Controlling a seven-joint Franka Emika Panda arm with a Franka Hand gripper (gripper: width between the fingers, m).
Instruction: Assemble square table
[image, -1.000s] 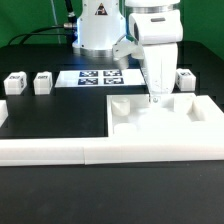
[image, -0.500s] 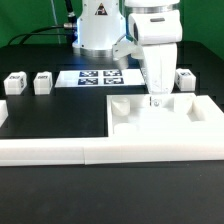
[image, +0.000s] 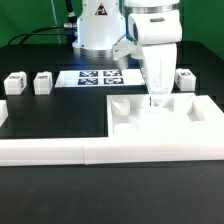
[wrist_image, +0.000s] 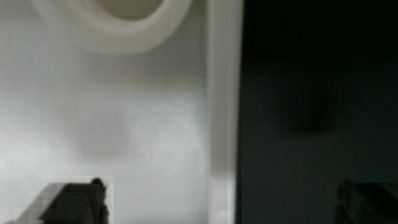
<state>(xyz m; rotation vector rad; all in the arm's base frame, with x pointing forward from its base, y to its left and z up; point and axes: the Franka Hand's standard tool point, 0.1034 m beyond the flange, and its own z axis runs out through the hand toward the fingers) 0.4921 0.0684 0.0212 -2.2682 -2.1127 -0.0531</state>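
The square table's white slab lies on the black table at the exterior view's right, with one of my fingertips at the middle of its far edge. My gripper points straight down over the slab's far edge. In the wrist view the gripper is open. Its two dark fingertips stand wide apart, one over the white slab and the other over the dark table. A round corner hole shows in the slab. White tagged leg posts stand at the left and the right.
The marker board lies flat behind the slab, in front of the robot base. A long low white border wall runs along the front, against the slab's near side.
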